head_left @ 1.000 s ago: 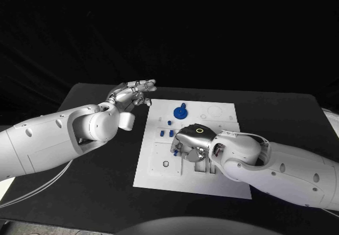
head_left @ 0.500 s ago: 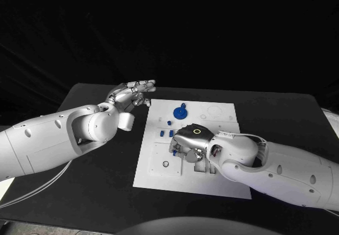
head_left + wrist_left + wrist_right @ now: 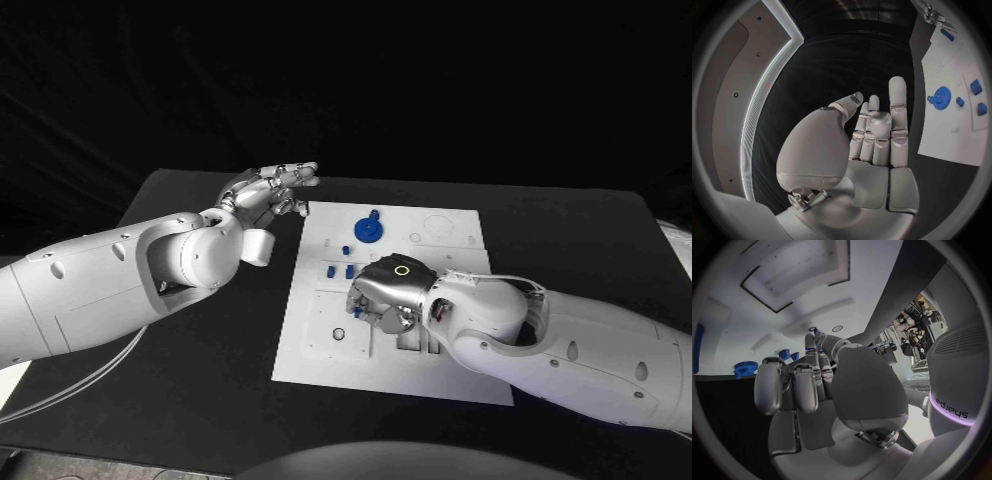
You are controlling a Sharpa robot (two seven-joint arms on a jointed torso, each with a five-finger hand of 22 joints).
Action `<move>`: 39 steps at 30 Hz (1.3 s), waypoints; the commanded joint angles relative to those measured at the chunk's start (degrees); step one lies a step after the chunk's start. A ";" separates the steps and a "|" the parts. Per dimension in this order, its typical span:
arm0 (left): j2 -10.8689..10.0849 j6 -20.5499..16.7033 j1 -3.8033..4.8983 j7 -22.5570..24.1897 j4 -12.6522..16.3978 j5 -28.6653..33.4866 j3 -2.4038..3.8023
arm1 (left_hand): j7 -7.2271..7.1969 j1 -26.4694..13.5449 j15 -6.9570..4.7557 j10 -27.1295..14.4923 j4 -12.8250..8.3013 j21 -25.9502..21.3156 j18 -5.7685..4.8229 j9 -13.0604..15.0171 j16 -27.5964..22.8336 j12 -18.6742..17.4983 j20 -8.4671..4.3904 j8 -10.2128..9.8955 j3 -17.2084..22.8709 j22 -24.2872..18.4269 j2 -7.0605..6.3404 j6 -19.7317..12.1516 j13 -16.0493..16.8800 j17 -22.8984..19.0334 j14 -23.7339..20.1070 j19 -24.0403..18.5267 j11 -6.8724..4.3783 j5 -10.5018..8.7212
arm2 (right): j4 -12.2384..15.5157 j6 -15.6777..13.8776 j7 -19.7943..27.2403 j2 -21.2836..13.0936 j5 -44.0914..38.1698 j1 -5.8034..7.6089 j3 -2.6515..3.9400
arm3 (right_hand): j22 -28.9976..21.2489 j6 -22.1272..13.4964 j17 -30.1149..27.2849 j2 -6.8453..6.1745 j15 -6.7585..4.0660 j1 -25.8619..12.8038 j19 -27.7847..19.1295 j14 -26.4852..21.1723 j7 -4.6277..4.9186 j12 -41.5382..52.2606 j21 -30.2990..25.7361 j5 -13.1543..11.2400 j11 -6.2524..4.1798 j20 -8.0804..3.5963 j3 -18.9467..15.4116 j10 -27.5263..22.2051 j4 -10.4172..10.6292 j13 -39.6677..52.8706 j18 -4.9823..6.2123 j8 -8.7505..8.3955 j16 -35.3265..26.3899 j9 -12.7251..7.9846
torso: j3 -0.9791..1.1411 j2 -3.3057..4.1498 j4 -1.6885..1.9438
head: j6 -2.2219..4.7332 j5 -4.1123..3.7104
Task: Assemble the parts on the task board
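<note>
White and flat, the task board [image 3: 325, 335] lies in the middle of the black desk [image 3: 173, 390]. A blue gear [image 3: 369, 231] stands near its far end, with small blue parts [image 3: 338, 271] in a cluster just nearer the robot.

The right arm reaches in across the board's near half, and the right hand [image 3: 387, 298] is bent down over the middle of the board, palm toward the surface, its fingers [image 3: 811, 367] pointing down at the board. In the right wrist view the fingers lie close together, and a small blue part [image 3: 819, 348] shows at their tips; whether it is gripped cannot be told.

The left arm lies over the desk beside the board's left edge. The left hand [image 3: 268, 189] is raised off the desk near the board's far left corner, fingers [image 3: 898, 107] nearly straight and side by side, holding nothing.
</note>
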 commanded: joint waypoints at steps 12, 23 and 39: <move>0.07 1.21 0.02 -0.02 -0.09 -0.06 0.02 | 0.08 0.44 -0.07 -0.42 -0.16 -0.20 0.52 -0.07 -0.34 0.06 0.13 0.25 -0.21 -0.08 0.02 -0.45 0.05 -0.05 -0.38 -0.20 0.05 0.10 | 1.14 0.91 -2.71 -1.20 -3.18 -0.34 -0.24 | 0.08 0.93 2.07 0.15 -0.19 -0.83 0.05 3.78 0.10 -0.05 0.16 0.21 -0.40 -0.05 -0.49 0.28 -0.32 0.02 0.36 0.37 0.20 0.25 | 0.01 0.02 0.00 | 0.05 -0.08; 0.10 1.40 0.02 -0.15 -0.11 -0.42 0.02 | 0.09 0.47 -0.06 -0.54 -0.20 -0.23 0.52 -0.07 -0.37 0.17 0.14 0.27 -0.24 -0.10 0.03 -0.52 0.07 -0.16 -0.43 -0.22 0.07 0.11 | 0.89 0.57 -3.90 -0.97 -4.05 -0.34 -0.24 | 0.08 1.00 2.08 0.19 -0.23 -1.23 0.04 3.77 0.03 -0.08 0.16 0.20 -0.42 -0.11 -0.78 0.36 -0.23 -0.01 0.37 0.37 0.22 0.31 | -0.03 0.01 0.00 | 0.00 -0.08; 0.05 1.55 0.02 -0.41 -0.01 -0.46 0.01 | 0.12 0.44 -0.03 -0.68 -0.20 -0.26 0.52 -0.07 -0.36 0.28 0.17 0.28 -0.32 -0.11 0.00 -0.59 0.10 -0.20 -0.47 -0.24 0.10 0.09 | 0.27 1.88 -3.28 -0.25 -3.44 -0.34 -0.24 | 0.04 1.01 2.06 0.19 -0.25 -1.49 0.02 3.76 -0.03 -0.11 0.13 0.19 -0.46 -0.15 -0.98 0.39 -0.17 -0.03 0.37 0.34 0.21 0.35 | -0.07 -0.01 0.01 | -0.47 0.07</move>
